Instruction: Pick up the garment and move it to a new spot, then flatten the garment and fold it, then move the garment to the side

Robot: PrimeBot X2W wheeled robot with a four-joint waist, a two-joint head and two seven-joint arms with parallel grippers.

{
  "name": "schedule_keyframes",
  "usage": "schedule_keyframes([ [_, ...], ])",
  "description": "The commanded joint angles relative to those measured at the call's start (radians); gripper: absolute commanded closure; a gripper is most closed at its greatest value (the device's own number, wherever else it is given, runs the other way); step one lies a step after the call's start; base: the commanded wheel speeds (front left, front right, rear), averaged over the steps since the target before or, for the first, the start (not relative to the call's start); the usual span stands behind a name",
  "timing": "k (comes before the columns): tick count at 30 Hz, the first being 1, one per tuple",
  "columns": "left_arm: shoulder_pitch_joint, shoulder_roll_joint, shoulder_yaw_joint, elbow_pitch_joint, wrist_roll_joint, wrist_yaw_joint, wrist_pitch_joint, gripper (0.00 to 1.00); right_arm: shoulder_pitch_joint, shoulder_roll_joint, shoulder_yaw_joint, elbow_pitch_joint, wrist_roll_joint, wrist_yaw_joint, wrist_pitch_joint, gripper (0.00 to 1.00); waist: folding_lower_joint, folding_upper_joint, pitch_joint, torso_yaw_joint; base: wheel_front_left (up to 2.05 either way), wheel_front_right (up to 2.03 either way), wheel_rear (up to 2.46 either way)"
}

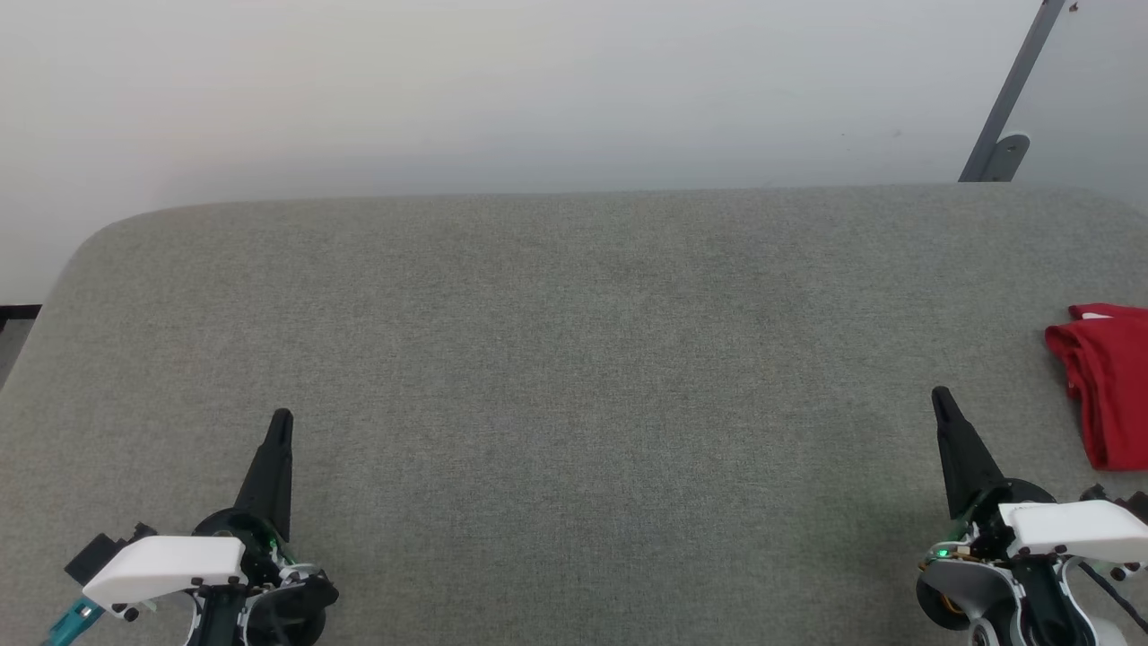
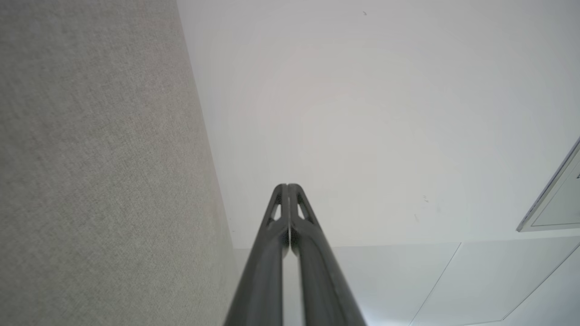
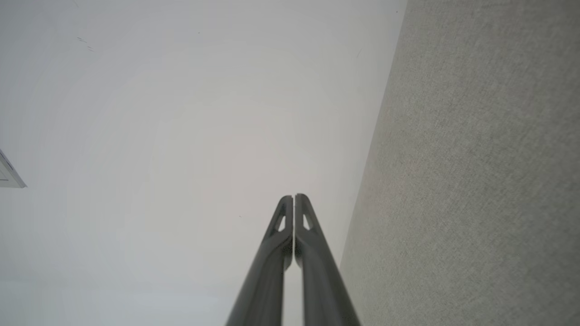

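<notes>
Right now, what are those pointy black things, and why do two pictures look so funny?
They are a robot's two arms, each ending in a pincer with two long fingers. The big picture comes from a camera on its head, looking down at a grey table. The left pincer and right pincer are both shut and hold nothing. The funny pictures come from cameras on each wrist, looking along the left pincer and right pincer at the wall. A red shirt lies bunched at the table's right edge.

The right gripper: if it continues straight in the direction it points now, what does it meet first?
Probably nothing nearby: ahead of the shut right gripper lies bare grey table, then the pale wall. The garment lies off to its right.
</notes>
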Motion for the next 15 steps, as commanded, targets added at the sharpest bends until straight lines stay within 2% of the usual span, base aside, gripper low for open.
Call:
schedule_keyframes([
  [1,-0.013,-0.002,0.003,0.0,0.003,0.002,0.004,1.0,-0.003,0.002,-0.001,0.003,0.004,0.0,0.001,1.0,-0.0001,0.0,0.0,0.0,0.0,0.0,0.0],
  [15,-0.013,-0.004,0.006,0.0,0.006,0.002,0.006,1.0,-0.003,0.002,-0.001,0.003,0.004,0.0,0.001,1.0,-0.0001,0.0,0.0,0.0,0.0,0.0,0.0],
])
